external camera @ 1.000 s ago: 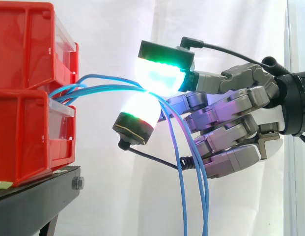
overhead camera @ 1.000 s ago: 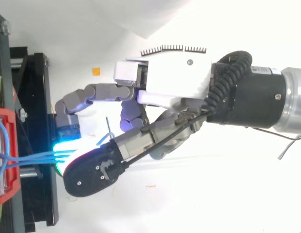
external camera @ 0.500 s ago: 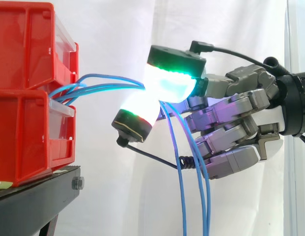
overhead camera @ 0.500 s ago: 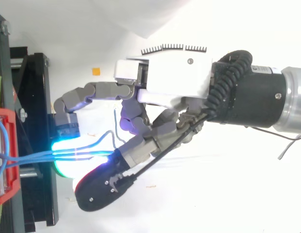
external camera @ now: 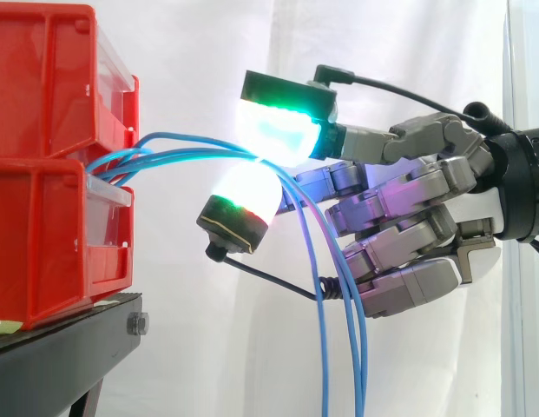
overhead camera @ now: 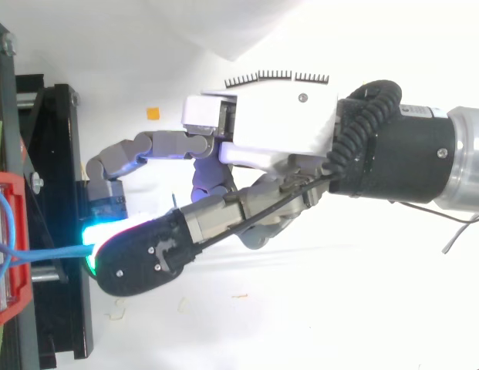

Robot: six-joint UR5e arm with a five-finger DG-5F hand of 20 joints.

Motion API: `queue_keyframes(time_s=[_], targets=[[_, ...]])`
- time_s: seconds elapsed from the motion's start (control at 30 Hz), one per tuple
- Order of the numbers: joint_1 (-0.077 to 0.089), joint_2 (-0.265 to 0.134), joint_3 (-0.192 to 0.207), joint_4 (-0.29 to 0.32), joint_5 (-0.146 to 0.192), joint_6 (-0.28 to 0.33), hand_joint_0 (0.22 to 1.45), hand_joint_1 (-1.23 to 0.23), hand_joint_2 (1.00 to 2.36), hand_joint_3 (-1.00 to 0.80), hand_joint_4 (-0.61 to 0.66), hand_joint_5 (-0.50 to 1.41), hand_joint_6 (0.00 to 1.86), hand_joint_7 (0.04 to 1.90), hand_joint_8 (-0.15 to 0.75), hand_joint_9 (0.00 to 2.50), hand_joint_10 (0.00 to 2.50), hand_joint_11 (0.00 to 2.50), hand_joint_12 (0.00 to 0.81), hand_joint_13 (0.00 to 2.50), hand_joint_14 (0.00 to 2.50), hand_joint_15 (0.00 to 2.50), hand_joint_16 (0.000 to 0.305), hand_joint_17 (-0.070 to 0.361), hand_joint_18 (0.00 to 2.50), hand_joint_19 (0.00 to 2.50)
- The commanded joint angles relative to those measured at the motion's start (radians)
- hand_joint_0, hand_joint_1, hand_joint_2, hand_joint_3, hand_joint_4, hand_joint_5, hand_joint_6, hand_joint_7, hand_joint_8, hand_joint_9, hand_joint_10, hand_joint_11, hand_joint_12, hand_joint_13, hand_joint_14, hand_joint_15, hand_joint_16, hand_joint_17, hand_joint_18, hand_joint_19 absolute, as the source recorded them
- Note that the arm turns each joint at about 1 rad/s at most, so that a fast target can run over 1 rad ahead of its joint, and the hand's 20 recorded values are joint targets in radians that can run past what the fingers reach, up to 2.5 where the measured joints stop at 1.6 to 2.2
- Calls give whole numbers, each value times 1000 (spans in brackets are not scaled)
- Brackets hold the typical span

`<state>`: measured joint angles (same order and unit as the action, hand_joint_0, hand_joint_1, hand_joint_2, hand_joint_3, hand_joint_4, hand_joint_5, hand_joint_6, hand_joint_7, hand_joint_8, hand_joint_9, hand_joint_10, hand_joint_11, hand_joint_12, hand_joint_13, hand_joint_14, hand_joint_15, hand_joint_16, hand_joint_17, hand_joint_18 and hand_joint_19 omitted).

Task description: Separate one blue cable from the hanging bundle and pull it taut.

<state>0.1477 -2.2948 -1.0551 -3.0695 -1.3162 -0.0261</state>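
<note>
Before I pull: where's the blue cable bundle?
Side view: the blue cables run from the red bins at left, pass between the hand's glowing pads, then hang down.

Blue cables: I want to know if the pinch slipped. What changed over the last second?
Half a second ago the upper pad of the hand had drawn back toward the wrist, loosening the pinch; it has now come forward again and closed on the blue cables against the lower pad. From above, the fanned strands have bunched together. The red bins and black stand stayed put.
</note>
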Motion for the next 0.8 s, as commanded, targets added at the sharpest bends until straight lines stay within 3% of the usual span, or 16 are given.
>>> queue_keyframes(time_s=[0.0, 0.47, 0.57, 0.67, 0.77], targets=[[0, 0, 0, 0, 0, 0, 769, -684, 1000, -500, -11, 150, 500, 1343, 178, 2374, 294, 2414, 311, 1399, 1605, 1144, 45, 100, 1440, 1451], [1, 0, -2, 0, 0, 0, 807, -766, 1014, -340, -45, 150, 501, 1353, 197, 2323, 460, 2354, 314, 1337, 1762, 1083, 47, 105, 1402, 1471], [0, 0, -2, 0, 0, 0, 808, -845, 1013, -350, -71, 151, 501, 1350, 201, 2298, 509, 2332, 315, 1333, 1742, 1092, 46, 104, 1391, 1458], [0, 0, -2, 0, 0, 0, 815, -976, 1002, -472, -89, 150, 500, 1355, 193, 2281, 548, 2306, 317, 1347, 1671, 1135, 46, 105, 1401, 1434], [1, 0, -2, 0, 2, 0, 628, -953, 1000, -500, -66, 145, 509, 1313, 186, 2279, 556, 2299, 317, 1371, 1593, 1171, 47, 105, 1419, 1413]])
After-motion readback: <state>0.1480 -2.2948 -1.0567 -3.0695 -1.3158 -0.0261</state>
